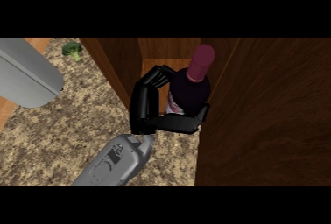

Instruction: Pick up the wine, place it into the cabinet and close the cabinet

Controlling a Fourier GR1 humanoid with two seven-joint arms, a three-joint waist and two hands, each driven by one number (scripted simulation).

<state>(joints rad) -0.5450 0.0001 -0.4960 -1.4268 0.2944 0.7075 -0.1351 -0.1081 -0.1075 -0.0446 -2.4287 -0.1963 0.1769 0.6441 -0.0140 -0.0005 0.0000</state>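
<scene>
The wine bottle [191, 87], dark with a maroon cap and a pale label, stands tilted slightly at the mouth of the wooden cabinet [123, 65]. My left hand [173, 122] is shut on it: the fingers [152, 81] curl round its left side and the thumb presses its right side low down. The cabinet's shelf floor [158, 63] shows behind the bottle. The cabinet door [271, 113] stands wide open at the right. A tall grey object stands at the upper left.
A small broccoli [72, 50] lies on the speckled counter [58, 144] at the far left, beside the cabinet's left wall. A strip of wooden edge [5, 111] shows at the left border.
</scene>
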